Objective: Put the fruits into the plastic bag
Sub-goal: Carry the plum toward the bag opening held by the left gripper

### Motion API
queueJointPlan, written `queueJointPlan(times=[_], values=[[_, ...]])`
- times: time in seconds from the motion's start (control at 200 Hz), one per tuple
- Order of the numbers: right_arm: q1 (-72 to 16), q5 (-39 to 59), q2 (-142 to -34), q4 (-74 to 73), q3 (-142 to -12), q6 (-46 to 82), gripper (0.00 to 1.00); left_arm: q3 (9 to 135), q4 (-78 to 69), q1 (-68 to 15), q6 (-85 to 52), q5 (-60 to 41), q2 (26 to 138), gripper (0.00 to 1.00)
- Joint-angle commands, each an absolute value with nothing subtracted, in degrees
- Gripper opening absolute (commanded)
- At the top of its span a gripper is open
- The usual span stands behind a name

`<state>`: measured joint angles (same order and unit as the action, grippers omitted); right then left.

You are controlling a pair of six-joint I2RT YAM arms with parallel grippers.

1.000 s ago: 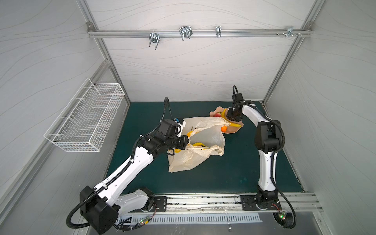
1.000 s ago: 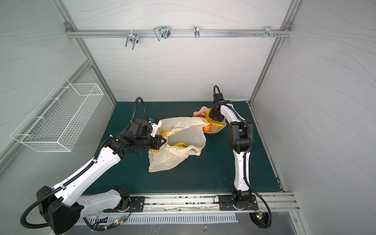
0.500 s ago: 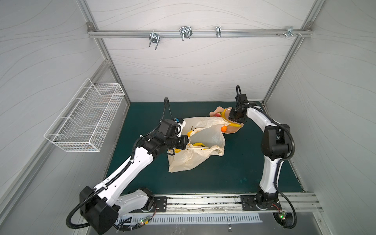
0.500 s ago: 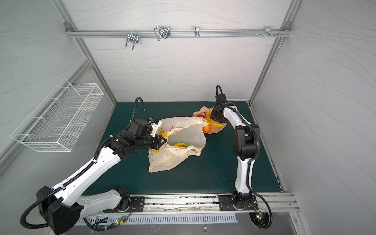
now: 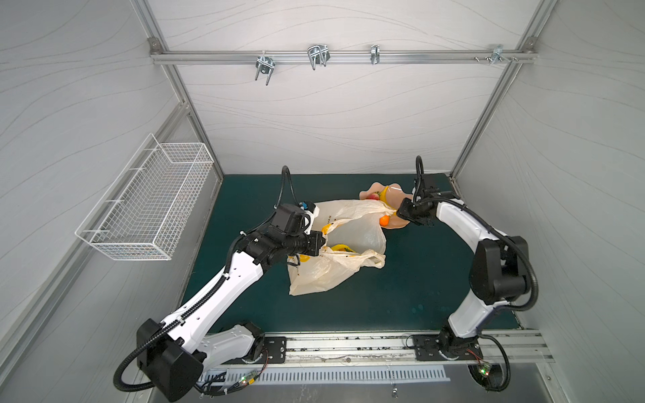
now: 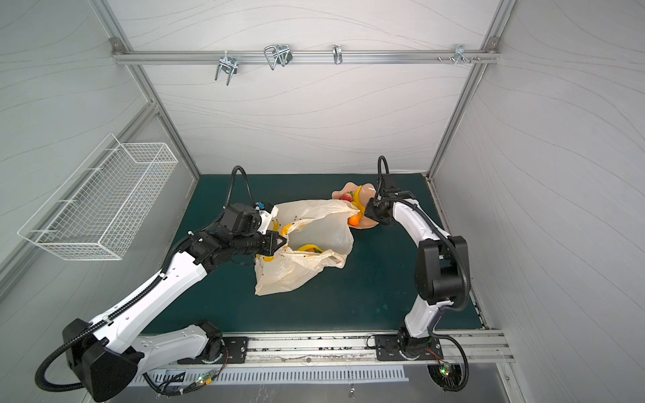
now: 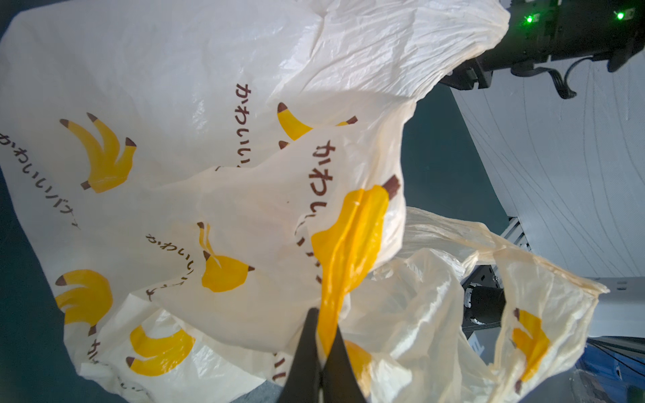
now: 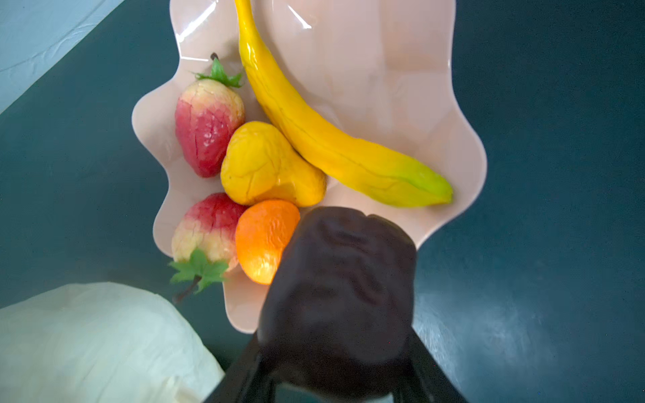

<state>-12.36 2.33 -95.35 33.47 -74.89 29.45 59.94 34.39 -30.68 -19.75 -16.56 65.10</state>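
Observation:
The cream plastic bag [image 5: 335, 272] [image 6: 300, 275] printed with bananas lies on the green mat, mouth toward the right. My left gripper [image 5: 323, 242] [image 7: 326, 335] is shut on its rim, pinching a yellow printed fold. The wavy pink dish [image 8: 384, 69] [image 5: 396, 190] holds a long banana [image 8: 324, 139], two strawberries [image 8: 206, 129] [image 8: 209, 230], an orange [image 8: 261, 240] and a yellow lumpy fruit [image 8: 268, 167]. My right gripper [image 8: 335, 349] [image 5: 401, 211] is shut on the dark brown piece [image 8: 342, 286], just above the dish's near edge beside the bag.
A white wire basket [image 5: 146, 206] hangs on the left wall. A rail with metal hooks [image 5: 317, 57] crosses the back wall. One bag handle [image 7: 544, 314] stands loose by the left gripper. The aluminium base rail [image 5: 349, 349] runs along the front.
The right arm's elbow has swung out to the right and forward, and its gripper has drawn slightly toward the front over the dish. The left arm and bag have stayed still.

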Motion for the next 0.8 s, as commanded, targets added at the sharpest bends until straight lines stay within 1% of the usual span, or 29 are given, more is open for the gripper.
queueJointPlan(times=[0.0, 0.23, 0.395, 0.51, 0.795], values=[[-12.8, 4.5, -89.2, 31.4, -71.0, 30.8, 0.44, 61.0, 31.5, -30.4, -19.8, -17.5, 65.6, 0.00], [-13.1, 7.2, -81.0, 30.6, -64.0, 32.3, 0.43, 61.2, 31.0, -30.5, -19.6, -18.3, 66.2, 0.00], [-13.6, 10.0, -79.0, 29.8, -62.0, 33.6, 0.43, 61.5, 31.1, -30.5, -19.3, -18.8, 66.7, 0.00], [-14.1, 13.7, -77.7, 26.9, -60.3, 35.3, 0.42, 61.5, 31.0, -30.5, -19.2, -19.1, 66.7, 0.00], [-18.5, 19.0, -76.1, 23.4, -58.5, 39.4, 0.43, 61.9, 31.1, -30.5, -19.1, -19.1, 66.7, 0.00]])
